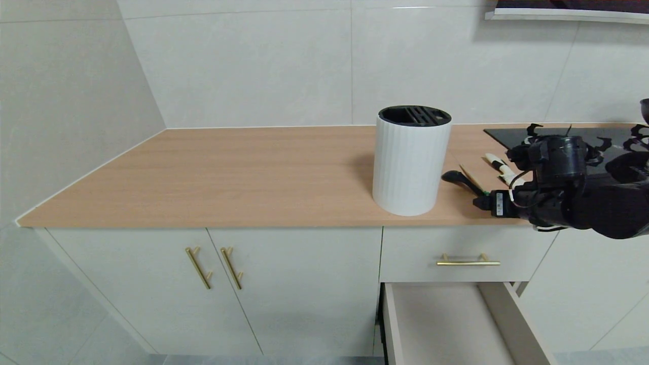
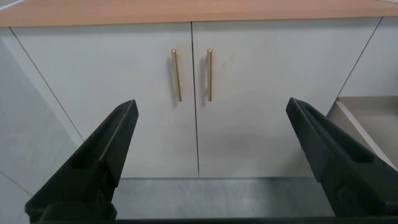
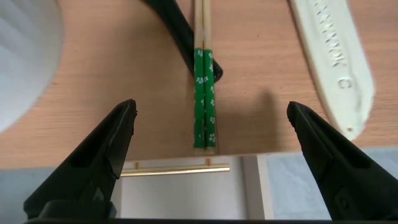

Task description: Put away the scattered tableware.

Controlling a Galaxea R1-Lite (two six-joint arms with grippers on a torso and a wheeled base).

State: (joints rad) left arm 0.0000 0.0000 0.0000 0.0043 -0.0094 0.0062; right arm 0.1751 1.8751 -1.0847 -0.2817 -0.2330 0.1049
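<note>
Pick step, I judged: R gripper (image 3: 209,107) spread wide, green-handled wooden chopsticks (image 3: 204,74) between its fingers, untouched. Next move needed descent, then closure.

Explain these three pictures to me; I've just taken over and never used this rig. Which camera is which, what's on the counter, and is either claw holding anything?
It is a two-armed robot with a gripper on each arm. The wide picture comes from its head camera, looking down at a wooden counter with a white ribbed holder, a black-handled utensil, green-tipped chopsticks and a white utensil near a black cooktop. A drawer below stands open. The other two pictures come from wrist cameras. The right gripper is open at the counter's front edge, lined up with the chopsticks but not gripping them. The left gripper, also open, faces the cupboard doors and holds nothing.
</note>
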